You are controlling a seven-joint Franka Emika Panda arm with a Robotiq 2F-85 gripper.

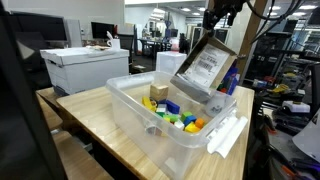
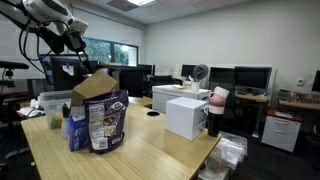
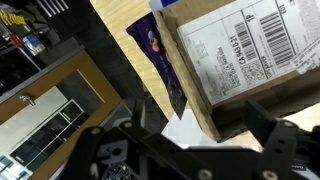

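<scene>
Wide shot first: the wooden table [image 1: 90, 110] fills the foreground of this office, and it shows again from the far end in an exterior view [image 2: 150, 150]. Sitting on it, the white box [image 1: 85, 68] is parked at one edge, well apart from the action. Now the clear plastic bin [image 1: 137, 112], big and see-through, stands near the table's corner. And here is the one to watch: the cardboard box [image 1: 207, 65] stands tilted at the bin's far end, its printed label [image 1: 208, 66] facing the camera, flaps up in an exterior view [image 2: 92, 86]. Whether its lower edge sits inside the bin or just behind the wall, I can't tell from here. Right against it is the purple bag [image 2: 105, 122], upright and touching the box's side; the wrist view catches that bag [image 3: 160, 55] as a dark strip pressed along the box's [image 3: 240, 50] edge. Up top, the gripper [image 1: 222, 12] is open at the top of the cardboard box, the box's edge at its fingers. The wrist view settles it: the gripper [image 3: 195, 135] is spread wide, the dark fingers [image 3: 275, 135] standing apart at the bottom of the frame with the box below them. An exterior view has the gripper [image 2: 72, 40] right at the box's flaps. Smallest of all, the blocks [image 1: 175, 112], yellow, blue and green, lie in a loose heap on the bin's floor beside the box.
</scene>
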